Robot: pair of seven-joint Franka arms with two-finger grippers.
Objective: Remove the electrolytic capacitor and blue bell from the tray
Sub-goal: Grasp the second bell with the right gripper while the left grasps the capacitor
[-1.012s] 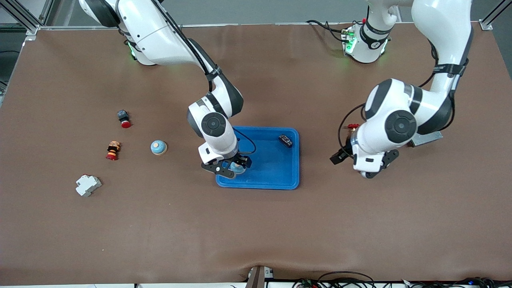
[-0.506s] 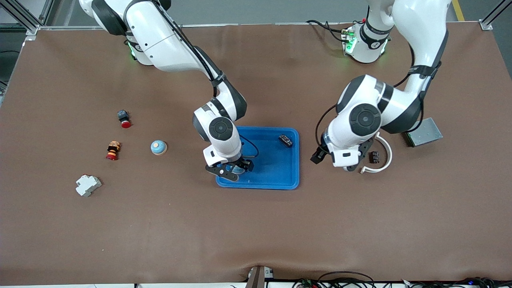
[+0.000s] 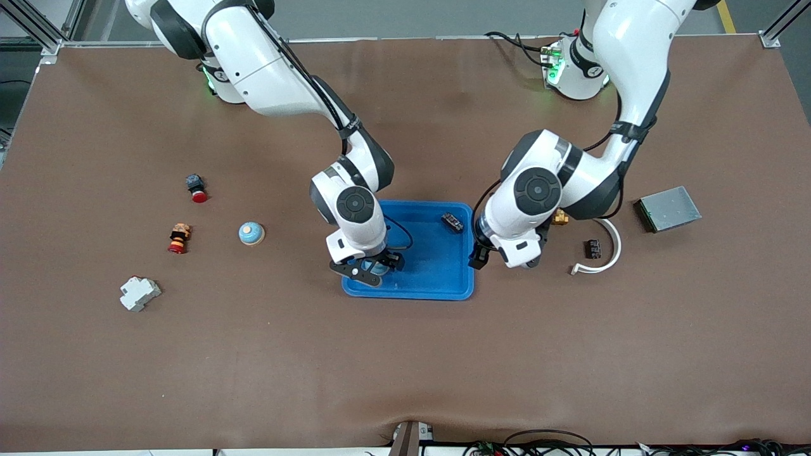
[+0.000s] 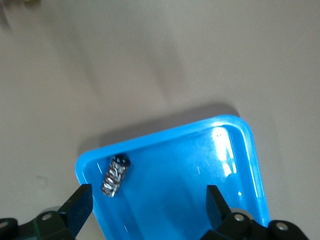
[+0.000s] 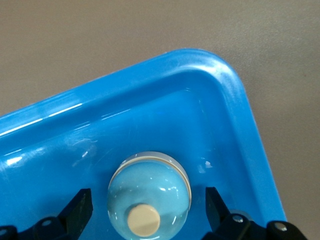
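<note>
Right gripper [image 3: 367, 269] wide open, straddling blue bell [image 5: 149, 196] in tray [image 3: 437, 288]; must close. Left gripper [image 4: 147, 207] open, empty, over electrolytic capacitor [image 4: 115, 175].

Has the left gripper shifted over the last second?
Yes. The left gripper has swung from near the grey metal plate toward the right arm's end, up to the blue tray rim.

left pincer [image 3: 500, 259] moved over tray [image 3: 443, 288] edge
</note>
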